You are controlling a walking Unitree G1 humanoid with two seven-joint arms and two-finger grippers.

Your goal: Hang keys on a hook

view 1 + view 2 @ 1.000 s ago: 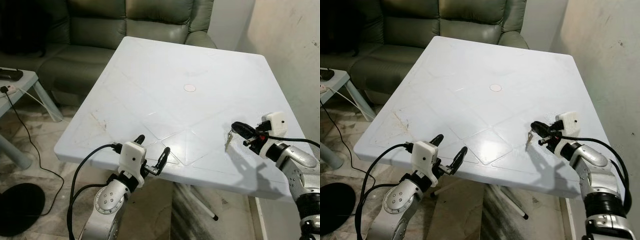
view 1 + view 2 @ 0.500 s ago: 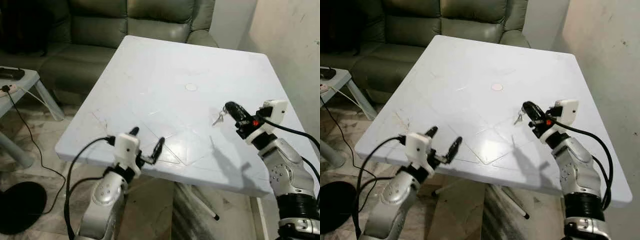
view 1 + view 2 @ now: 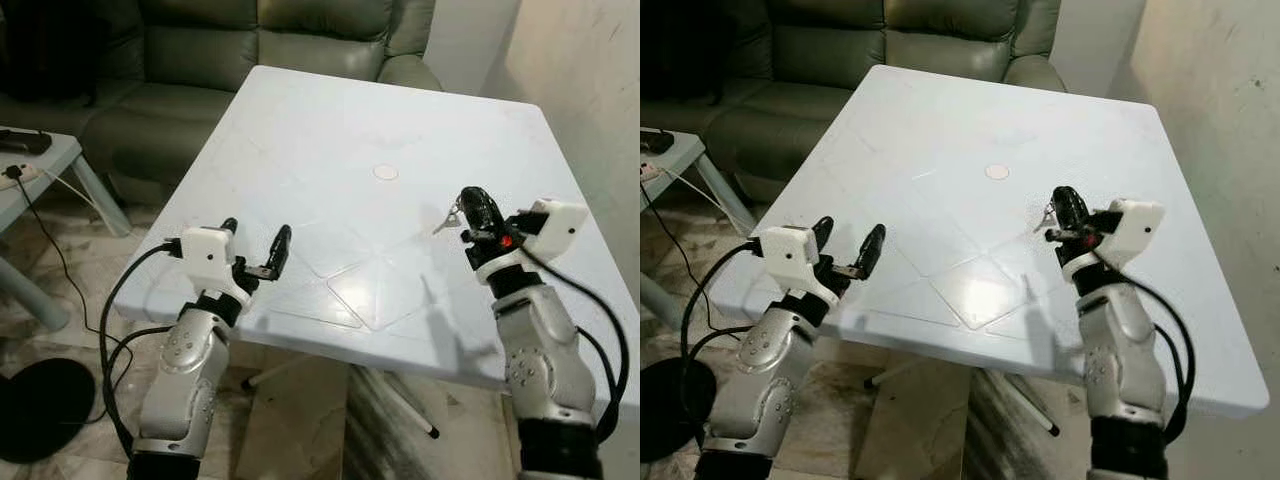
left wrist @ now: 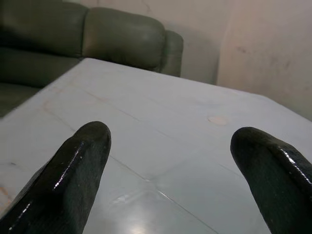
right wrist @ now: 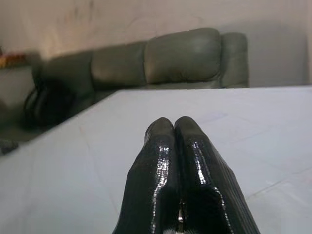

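Right gripper: my right gripper [image 3: 470,203] is raised over the right side of the white square plastic tabletop [image 3: 330,150]; its black fingers [image 5: 180,161] are pressed together, pinching the small silver keys [image 3: 447,216]
Keys: they dangle off the fingertips, above the tabletop, near its right edge
Left gripper: my left gripper [image 3: 256,246] hovers over the near left corner; fingers spread, holding nothing
Behind: a grey-green leather sofa [image 3: 250,45] stands past the far edge
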